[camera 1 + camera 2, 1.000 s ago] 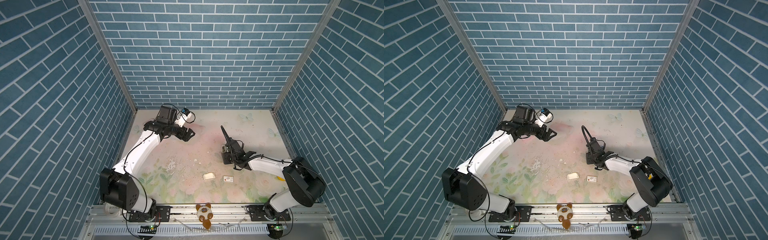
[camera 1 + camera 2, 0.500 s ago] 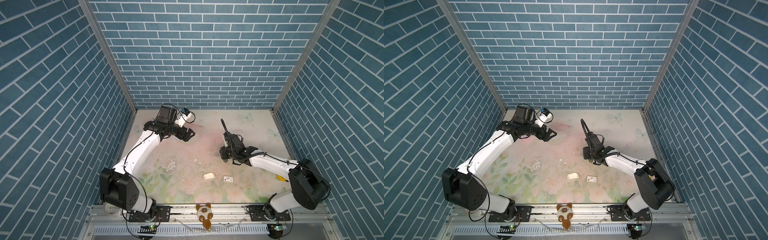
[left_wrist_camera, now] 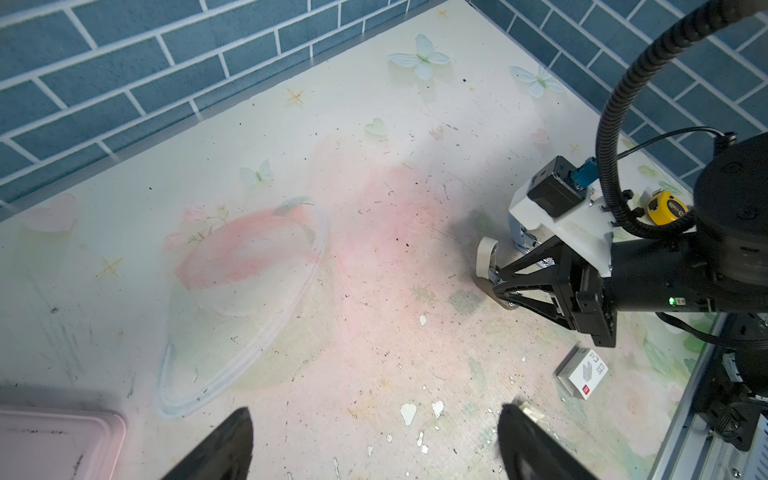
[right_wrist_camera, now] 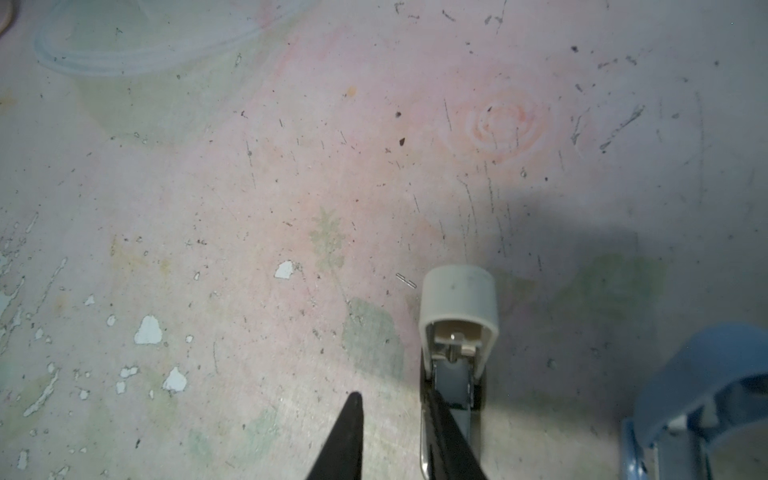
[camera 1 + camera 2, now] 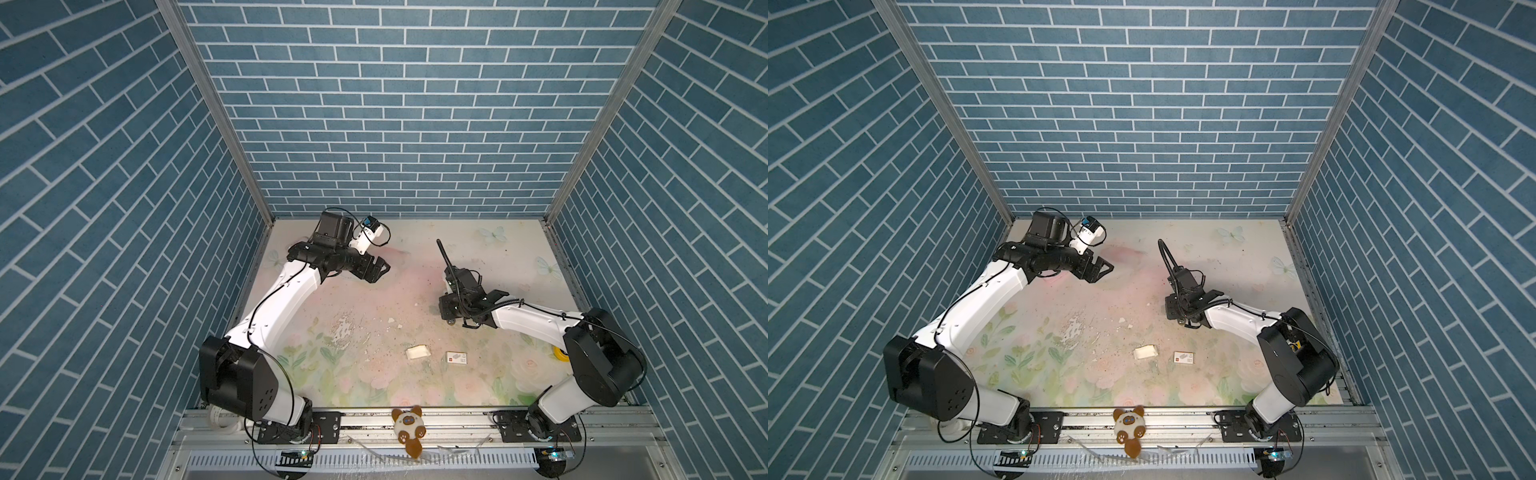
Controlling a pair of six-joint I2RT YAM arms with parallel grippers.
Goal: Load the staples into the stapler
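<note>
**Right arm is working at the stapler, staples are lying in front**

The left gripper point(image 5: 380, 270) is hanging over the far left of the table point(image 5: 519, 249), with its fingers spread wide and grasping nothing. Its wrist camera is catching only a corner of a pink box point(image 3: 54, 440), so I cannot tell what is inside.

Going right, the white tray point(image 5: 417, 352) is lying near the front edge and the sleeve point(image 5: 456, 358) with the red mark is near it. The staples should be in the tray, but it is showing too small to confirm this. One loose staple piece point(image 4: 406, 280) is lying just beside the stapler point(image 4: 457, 307).

The right gripper point(image 4: 392, 395) is reaching low at the stapler. Its fingers are parted a little, one is lying along the metal channel, and nothing is clamped between them.

I am judging that the stapler is being opened. To do it well, the finger should be pressing gently so the stapler is not sliding. The channel should be fully bare before any strip is brought.
</note>
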